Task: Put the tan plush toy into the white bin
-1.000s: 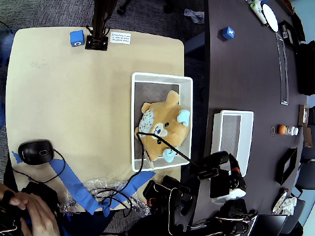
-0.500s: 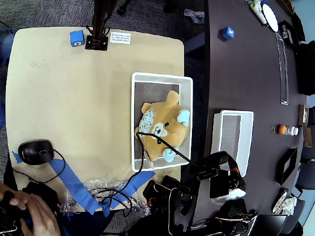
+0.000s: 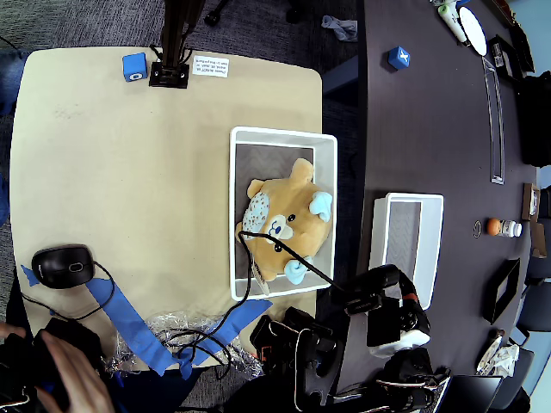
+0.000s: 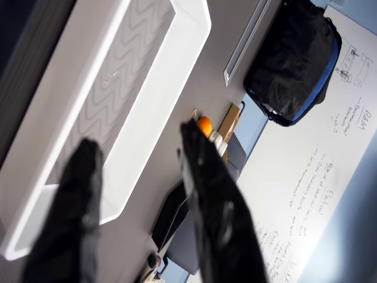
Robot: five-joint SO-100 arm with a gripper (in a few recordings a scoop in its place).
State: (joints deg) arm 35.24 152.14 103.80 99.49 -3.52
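Beige tabletop, overhead: tan plush toy lies inside the white bin at frame centre. Wrist view: gripper spread, empty, over the smaller bin. Task looks complete; nothing left but parking.

Office meeting room: dark conference table at 3 o'clock, grey carpet at 12, handwritten whiteboard in wrist view, computer mouse at 8.
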